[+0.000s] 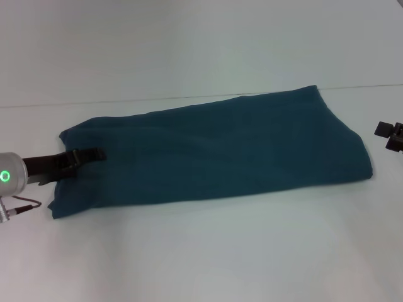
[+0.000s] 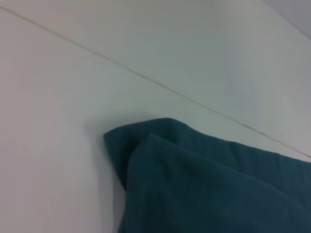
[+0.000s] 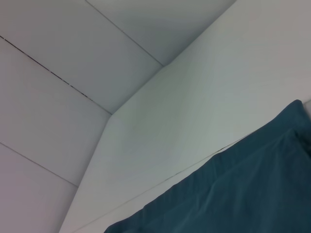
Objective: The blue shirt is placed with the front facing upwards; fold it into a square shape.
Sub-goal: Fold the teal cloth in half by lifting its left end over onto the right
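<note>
One dark teal-blue cotton shirt [image 1: 214, 151] lay on the white surface [image 1: 201, 251], folded lengthwise into a long band running from the near left toward the far right. No lettering, collar or sleeves showed on it; only plain cloth faced up. The left wrist view caught two stacked layers of cloth at one rounded corner [image 2: 146, 145], the rest cut off by the frame edge. The right wrist view showed just one long edge of the shirt [image 3: 233, 194] against the surface.

Two grippers were in view. The left gripper [image 1: 85, 156] rested low over the shirt's left end, its black jaws lying along the cloth; whether they pinched the fabric could not be told. The right gripper [image 1: 391, 136] sat just off the shirt's right end, cut off by the frame, its jaws unreadable.

A pale wall [image 1: 201, 44] rose behind the surface.
</note>
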`<control>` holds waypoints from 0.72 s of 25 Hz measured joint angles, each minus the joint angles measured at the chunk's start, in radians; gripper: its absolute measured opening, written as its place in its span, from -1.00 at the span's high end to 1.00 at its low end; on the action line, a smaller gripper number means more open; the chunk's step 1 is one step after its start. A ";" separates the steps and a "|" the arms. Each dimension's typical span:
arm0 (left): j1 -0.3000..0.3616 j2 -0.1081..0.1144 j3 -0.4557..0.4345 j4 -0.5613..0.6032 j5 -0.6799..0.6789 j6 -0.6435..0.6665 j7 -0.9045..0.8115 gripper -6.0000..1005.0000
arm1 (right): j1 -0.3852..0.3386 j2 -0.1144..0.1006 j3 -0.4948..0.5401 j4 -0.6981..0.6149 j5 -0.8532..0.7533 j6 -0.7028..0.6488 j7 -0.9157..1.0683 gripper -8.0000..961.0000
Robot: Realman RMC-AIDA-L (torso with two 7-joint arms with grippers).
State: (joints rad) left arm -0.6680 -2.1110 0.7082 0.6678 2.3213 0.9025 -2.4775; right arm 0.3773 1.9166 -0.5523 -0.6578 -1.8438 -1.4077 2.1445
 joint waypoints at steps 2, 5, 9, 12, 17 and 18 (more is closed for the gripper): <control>0.002 0.000 0.000 0.000 0.000 0.002 0.002 -0.74 | 0.000 -0.001 -0.001 0.000 0.000 0.002 0.000 -0.66; 0.002 0.002 0.002 -0.001 0.007 0.009 0.004 -0.74 | 0.000 -0.001 -0.001 0.000 0.000 0.004 -0.002 -0.66; 0.000 0.002 0.009 0.010 0.031 0.013 0.002 -0.74 | 0.000 -0.002 -0.001 0.010 0.000 0.005 -0.003 -0.66; 0.010 -0.001 0.002 0.054 0.028 0.021 -0.020 -0.74 | 0.000 -0.003 -0.002 0.011 0.000 0.006 -0.003 -0.66; -0.016 0.030 0.014 0.072 0.124 0.043 -0.172 -0.74 | 0.000 -0.006 -0.002 0.011 0.000 0.000 -0.003 -0.66; -0.021 0.031 0.015 0.071 0.148 0.043 -0.194 -0.74 | 0.001 -0.006 -0.002 0.012 -0.001 0.000 -0.003 -0.66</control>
State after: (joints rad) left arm -0.6892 -2.0796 0.7229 0.7391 2.4692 0.9457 -2.6713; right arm 0.3788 1.9110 -0.5539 -0.6462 -1.8449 -1.4076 2.1412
